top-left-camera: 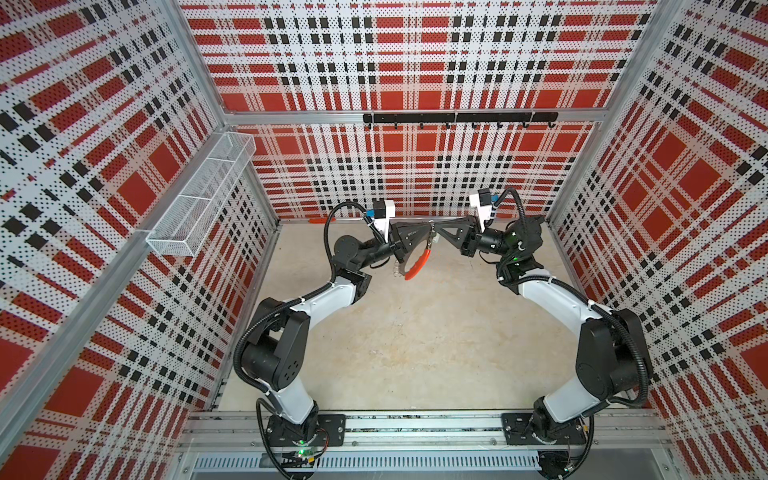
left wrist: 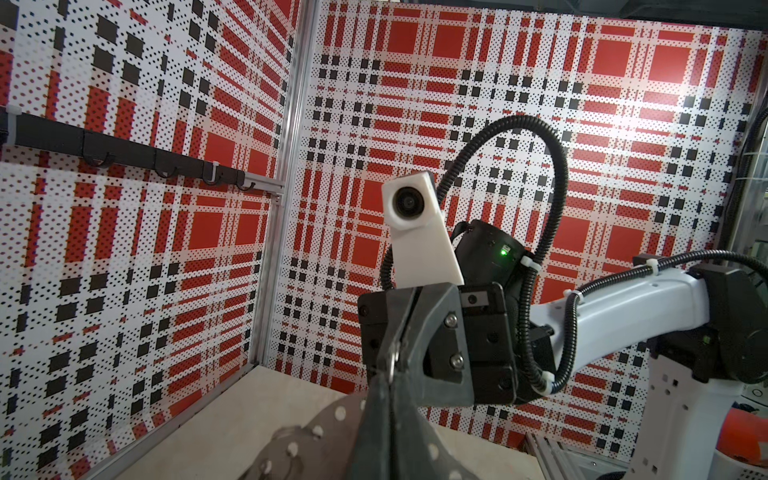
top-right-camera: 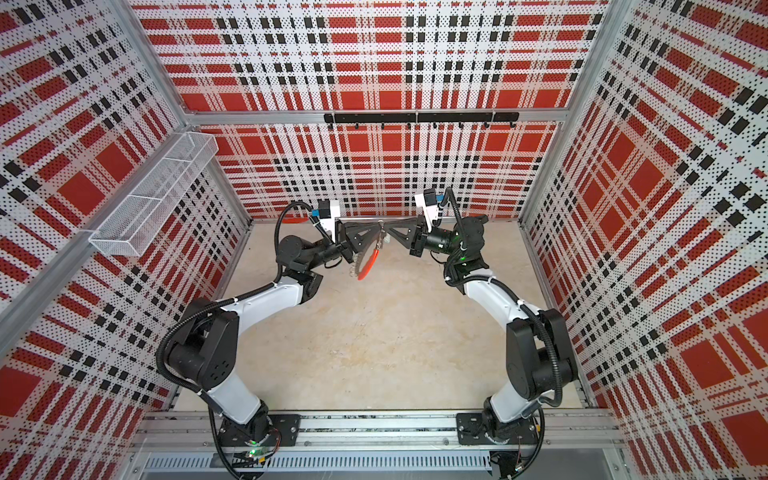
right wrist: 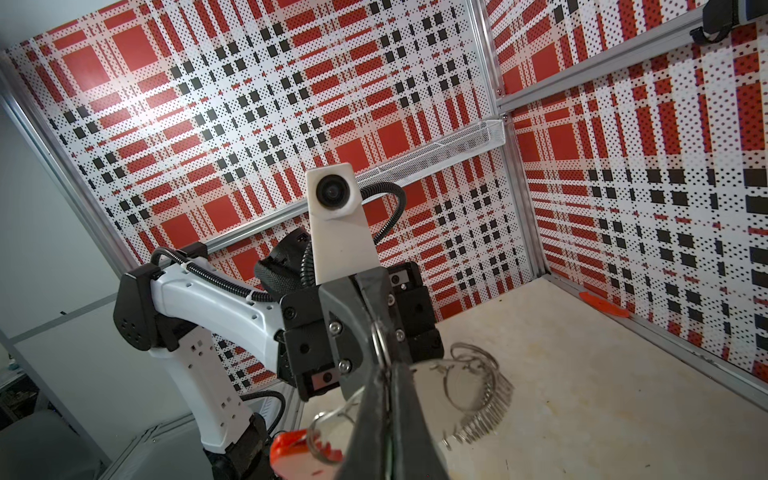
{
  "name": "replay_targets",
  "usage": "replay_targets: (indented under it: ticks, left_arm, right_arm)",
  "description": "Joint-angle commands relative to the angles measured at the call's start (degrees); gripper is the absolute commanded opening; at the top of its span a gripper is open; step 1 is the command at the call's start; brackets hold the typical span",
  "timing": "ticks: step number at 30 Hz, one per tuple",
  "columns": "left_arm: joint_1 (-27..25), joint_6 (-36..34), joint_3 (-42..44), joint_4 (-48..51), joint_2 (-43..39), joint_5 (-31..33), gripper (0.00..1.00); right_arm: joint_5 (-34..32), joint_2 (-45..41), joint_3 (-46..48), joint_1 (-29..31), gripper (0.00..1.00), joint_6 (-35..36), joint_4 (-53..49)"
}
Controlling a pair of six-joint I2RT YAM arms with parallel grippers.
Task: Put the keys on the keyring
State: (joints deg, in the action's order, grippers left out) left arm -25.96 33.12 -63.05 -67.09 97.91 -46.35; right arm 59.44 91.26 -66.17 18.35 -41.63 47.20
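My left pincer (top-left-camera: 424, 237) clamps the keyring (top-left-camera: 415, 268), hanging edge-down over the desk (top-left-camera: 415, 353), while my right pincer (top-left-camera: 439, 235), closed on the keyring too, meets it tip to tip at the ring's upper rim.

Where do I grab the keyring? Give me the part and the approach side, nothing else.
The bare dark band of the keyring, clear of the wire clips and orange arc. It hangs thin and on edge, so come at its upper rim, fingers flat on both faces, as the left gripper does.
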Motion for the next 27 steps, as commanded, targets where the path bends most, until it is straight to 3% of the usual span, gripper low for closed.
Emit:
replay_targets:
  ticks: [1,7,10,15,19,21,25,27]
  left_arm:
    - [-0.40,-1.05,-1.64,-1.02,1.03,-2.40,0.00]
    - [0.03,-8.86,-0.70,4.43,0.13,-2.10,0.01]
    - [0.03,-16.40,0.51,9.30,-1.50,-0.32,0.18]
    - [0.28,-28.27,3.80,13.46,-4.65,-0.16,0.31]
    - [1.08,-39.29,5.44,19.22,-8.06,-1.41,0.34]
    - [1.42,-46.91,2.95,28.91,-8.99,-2.23,0.35]
    - [0.79,-69.82,-10.04,63.55,-6.98,-0.68,0.42]
    - [0.29,-75.87,-15.86,74.72,-4.76,1.23,0.42]
  right_arm:
    - [-1.06,-2.04,-1.15,0.54,0.00,6.16,-6.95]
    - [-10.14,-5.57,-3.23,1.09,0.00,27.13,-29.96]
    - [-16.85,-6.78,-4.23,2.05,0.00,36.52,-38.35]
    - [-22.14,-8.55,-2.73,2.64,0.00,43.48,-40.73]
    - [-24.18,-9.63,-1.85,2.75,0.00,47.73,-41.84]
    - [-24.12,-9.87,-1.86,2.84,0.00,49.74,-42.86]
    - [-24.08,-9.98,-1.20,3.23,0.00,52.81,-43.60]
    - [-23.53,-10.05,-0.89,3.46,0.00,53.21,-43.50]
